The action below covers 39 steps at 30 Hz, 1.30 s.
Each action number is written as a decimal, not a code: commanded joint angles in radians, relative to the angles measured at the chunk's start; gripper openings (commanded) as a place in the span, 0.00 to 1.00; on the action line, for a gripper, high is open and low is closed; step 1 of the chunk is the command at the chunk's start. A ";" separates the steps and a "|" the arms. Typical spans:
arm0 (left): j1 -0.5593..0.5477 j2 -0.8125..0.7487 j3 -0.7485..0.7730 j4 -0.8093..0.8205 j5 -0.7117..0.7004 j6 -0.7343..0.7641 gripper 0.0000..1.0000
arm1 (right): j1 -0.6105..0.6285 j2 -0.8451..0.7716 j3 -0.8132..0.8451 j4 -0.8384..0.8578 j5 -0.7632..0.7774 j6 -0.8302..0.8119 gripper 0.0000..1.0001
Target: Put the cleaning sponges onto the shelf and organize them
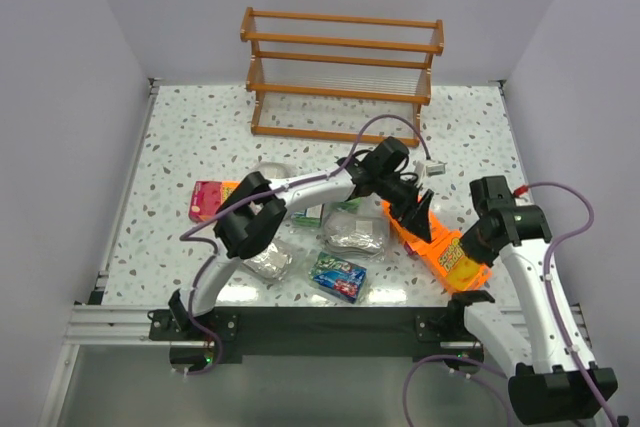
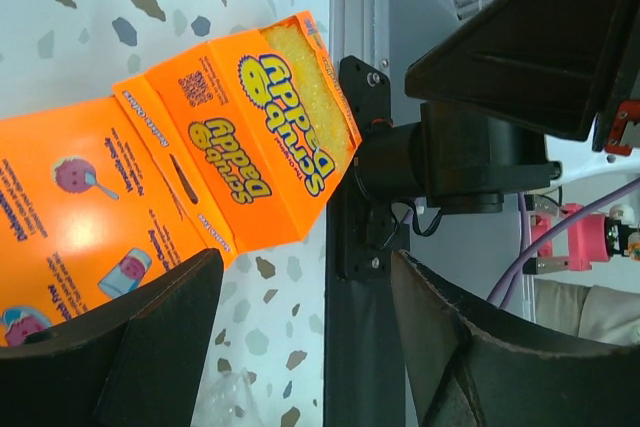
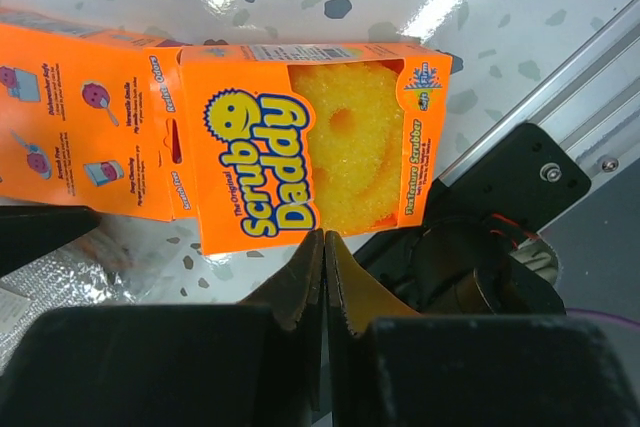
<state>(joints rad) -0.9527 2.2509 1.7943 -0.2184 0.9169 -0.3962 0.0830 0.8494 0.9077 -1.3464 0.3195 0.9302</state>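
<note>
Top external: a Scrub Daddy pack (image 1: pixel 440 242), five o'clock from the shelf (image 1: pixel 345 94), is being hovered over by the nearer left gripper (image 1: pixel 415 209). Left wrist: jaws parted, pack at eleven o'clock, axis eight-to-two. Right wrist: right gripper (image 3: pixel 325 267) being held closed, empty.

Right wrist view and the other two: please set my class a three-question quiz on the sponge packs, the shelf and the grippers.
1. True or false: a silvery pack already lies on the shelf.
2. The right gripper stands: A) wide open, B) shut with nothing held, C) shut on a pack.
3. What colour is the pack whose window shows a yellow sponge?
Key: 1 false; 2 B; 3 orange.
</note>
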 commanded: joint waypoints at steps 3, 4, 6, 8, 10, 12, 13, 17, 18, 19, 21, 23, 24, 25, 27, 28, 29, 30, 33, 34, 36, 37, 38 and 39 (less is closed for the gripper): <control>-0.015 0.036 0.083 -0.045 0.007 0.028 0.74 | 0.000 0.068 -0.020 -0.094 0.012 -0.024 0.04; -0.015 0.039 0.085 -0.052 -0.003 0.026 0.74 | 0.000 0.085 -0.020 -0.079 0.006 -0.036 0.04; -0.014 0.036 0.085 -0.065 -0.025 0.031 0.74 | 0.000 0.108 -0.033 -0.063 0.010 -0.051 0.04; -0.011 0.004 0.073 -0.082 -0.052 0.034 0.74 | 0.000 0.138 -0.050 -0.045 0.013 -0.067 0.06; 0.005 -0.055 0.041 -0.082 -0.091 0.025 0.74 | 0.000 0.154 -0.061 -0.036 0.003 -0.082 0.06; 0.037 -0.109 0.001 -0.058 -0.122 -0.007 0.74 | 0.000 0.169 -0.072 -0.014 -0.022 -0.087 0.05; 0.049 -0.169 -0.050 -0.017 -0.133 -0.022 0.74 | 0.000 0.174 -0.078 -0.007 -0.028 -0.096 0.04; 0.140 -0.315 -0.180 0.074 -0.159 -0.096 0.74 | 0.003 0.224 -0.086 0.029 -0.045 -0.110 0.02; 0.176 -0.370 -0.222 0.094 -0.171 -0.110 0.74 | 0.004 0.232 -0.092 0.035 -0.042 -0.113 0.02; 0.192 -0.395 -0.237 0.096 -0.180 -0.110 0.74 | 0.003 0.238 -0.096 0.042 -0.039 -0.113 0.02; 0.225 -0.433 -0.256 0.097 -0.190 -0.104 0.74 | 0.004 0.263 -0.121 0.079 -0.049 -0.111 0.01; 0.244 -0.471 -0.265 0.080 -0.191 -0.095 0.74 | 0.006 0.280 -0.131 0.119 -0.054 -0.105 0.01; 0.246 -0.488 -0.268 0.064 -0.191 -0.086 0.74 | 0.008 0.293 -0.141 0.133 -0.053 -0.099 0.01; 0.247 -0.497 -0.269 0.056 -0.196 -0.082 0.75 | 0.008 0.303 -0.145 0.145 -0.039 -0.094 0.01; 0.252 -0.519 -0.280 0.053 -0.196 -0.082 0.75 | 0.008 0.335 -0.153 0.190 -0.040 -0.094 0.01; 0.253 -0.527 -0.300 0.057 -0.196 -0.082 0.75 | 0.009 0.346 -0.155 0.203 -0.045 -0.097 0.01; 0.258 -0.533 -0.309 0.060 -0.199 -0.082 0.75 | 0.008 0.358 -0.158 0.237 -0.048 -0.102 0.01; 0.259 -0.543 -0.318 0.062 -0.202 -0.082 0.75 | 0.009 0.367 -0.161 0.259 -0.057 -0.106 0.01; 0.270 -0.547 -0.337 0.047 -0.201 -0.070 0.75 | 0.011 0.381 -0.164 0.364 -0.129 -0.171 0.00; 0.276 -0.544 -0.340 0.034 -0.201 -0.061 0.75 | 0.014 0.382 -0.156 0.409 -0.167 -0.215 0.00; 0.281 -0.538 -0.339 0.022 -0.201 -0.049 0.75 | 0.014 0.382 -0.141 0.450 -0.197 -0.238 0.00; 0.282 -0.533 -0.339 0.017 -0.201 -0.044 0.75 | 0.014 0.389 -0.129 0.481 -0.210 -0.248 0.00; 0.287 -0.530 -0.337 0.014 -0.199 -0.043 0.75 | 0.015 0.393 -0.115 0.495 -0.221 -0.257 0.00; 0.290 -0.521 -0.335 0.014 -0.194 -0.040 0.75 | 0.015 0.396 -0.090 0.509 -0.249 -0.277 0.00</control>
<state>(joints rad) -0.6769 1.7283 1.4544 -0.2054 0.7170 -0.4667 0.0902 1.2251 0.7689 -1.0878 0.1829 0.7109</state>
